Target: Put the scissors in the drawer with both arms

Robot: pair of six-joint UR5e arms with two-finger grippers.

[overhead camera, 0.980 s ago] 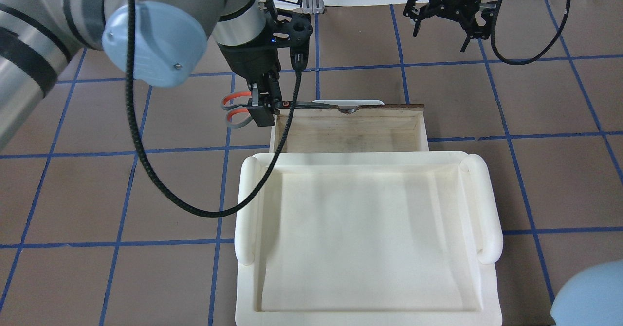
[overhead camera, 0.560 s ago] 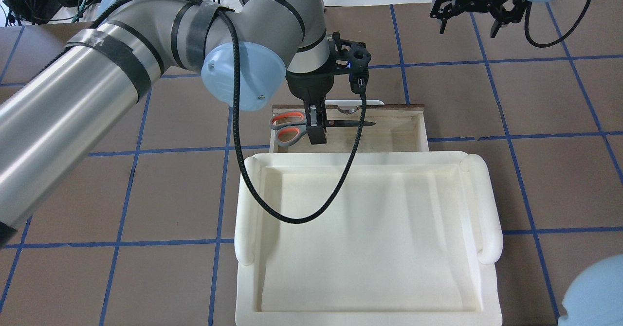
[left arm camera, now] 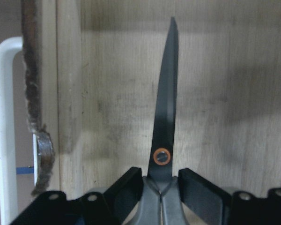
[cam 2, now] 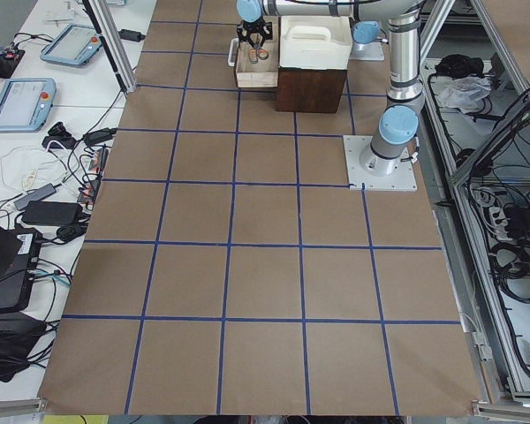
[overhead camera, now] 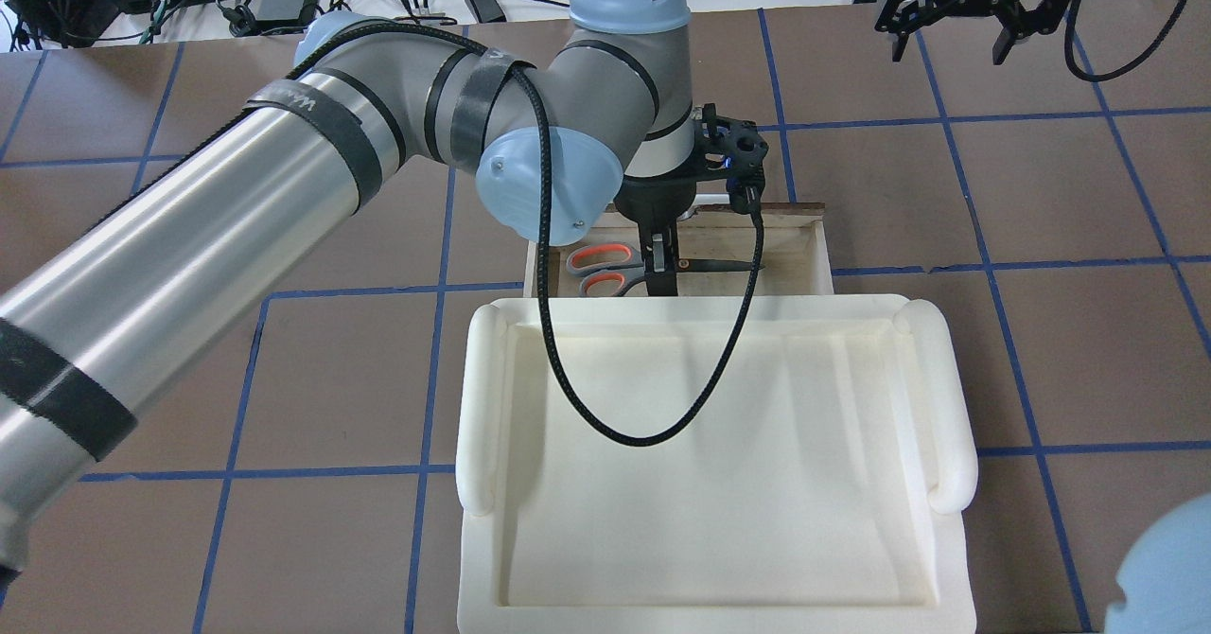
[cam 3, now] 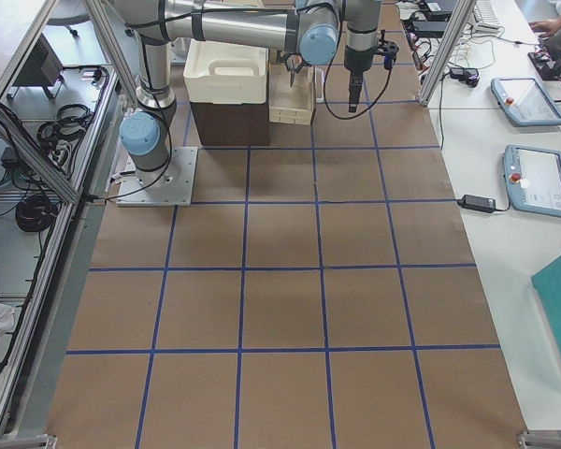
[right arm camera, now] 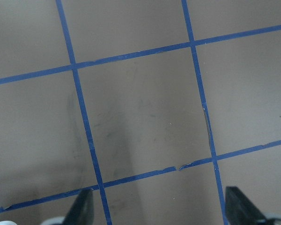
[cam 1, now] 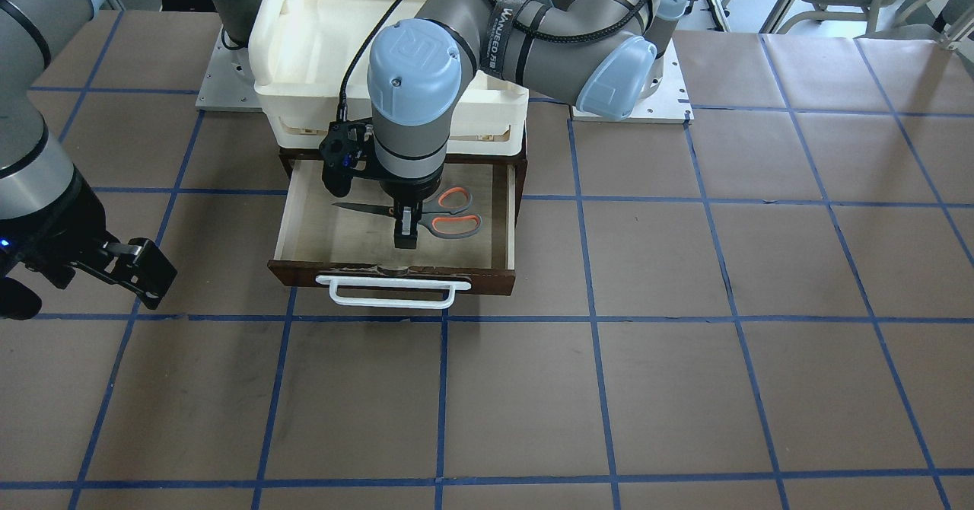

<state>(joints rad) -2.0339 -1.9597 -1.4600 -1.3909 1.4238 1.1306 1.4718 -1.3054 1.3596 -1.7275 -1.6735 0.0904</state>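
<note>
Front-facing view: left fingers pinch the scissors near the pivot, low inside the open drawer, mid-frame. Long axis lies across the frame, blades pointing left, handles right. Right fingers spread wide and empty at lower left, well apart over the worktop.

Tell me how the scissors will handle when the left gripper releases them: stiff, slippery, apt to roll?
Probably stiff: the scissors have closed metal blades. Gripped near the pivot by the left gripper, they look roughly balanced but might swivel. Being flat, they should lie still on the drawer floor, not roll.
</note>
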